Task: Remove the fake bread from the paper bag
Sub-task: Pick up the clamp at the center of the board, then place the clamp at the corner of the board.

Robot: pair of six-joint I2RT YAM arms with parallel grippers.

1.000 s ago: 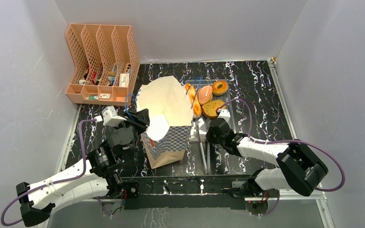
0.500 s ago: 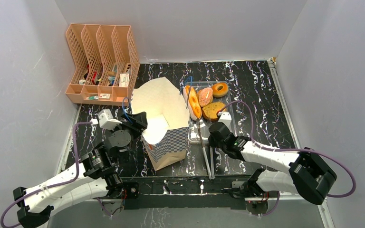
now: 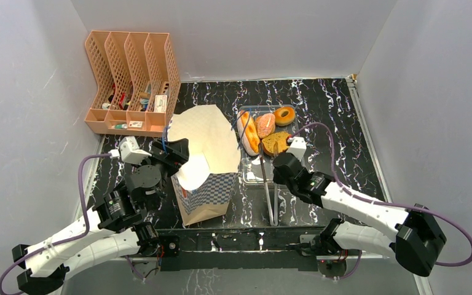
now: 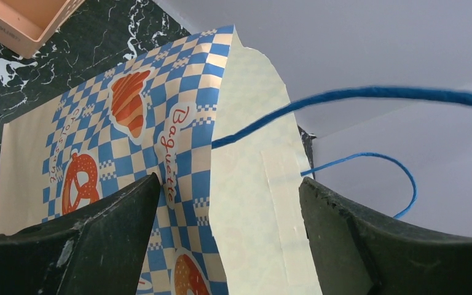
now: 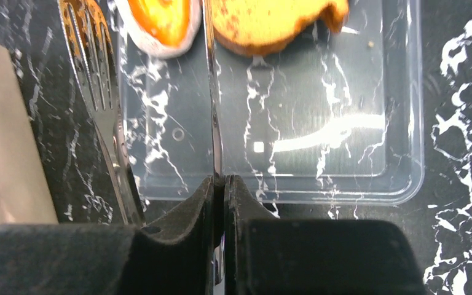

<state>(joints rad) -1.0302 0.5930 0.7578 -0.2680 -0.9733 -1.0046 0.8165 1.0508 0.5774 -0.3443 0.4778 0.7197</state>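
The paper bag point(image 3: 200, 166) stands tilted at centre left, checkered band low and mouth toward the left arm. My left gripper point(image 3: 177, 150) is open, its jaws on either side of the bag's rim point(image 4: 246, 184) beside a blue cord handle point(image 4: 356, 95). The fake bread lies on the clear tray point(image 3: 286, 157): a long loaf point(image 3: 247, 132), a glazed ring, a round pink bun and a toast slice point(image 3: 275, 142). My right gripper point(image 3: 275, 167) is shut on one arm of the metal tongs point(image 5: 212, 92). The toast point(image 5: 270, 21) and the loaf's end point(image 5: 163, 21) show just beyond it.
The tongs' other arm with a forked tip point(image 5: 92, 61) lies beside the tray's left edge. A peach mesh file organizer point(image 3: 132, 83) stands at the back left. White walls close in the black marbled table point(image 3: 332, 117) on three sides.
The bag has shifted to the left and nearer with my left gripper, uncovering the long loaf. My right gripper has stayed shut on the tongs, rising with them.
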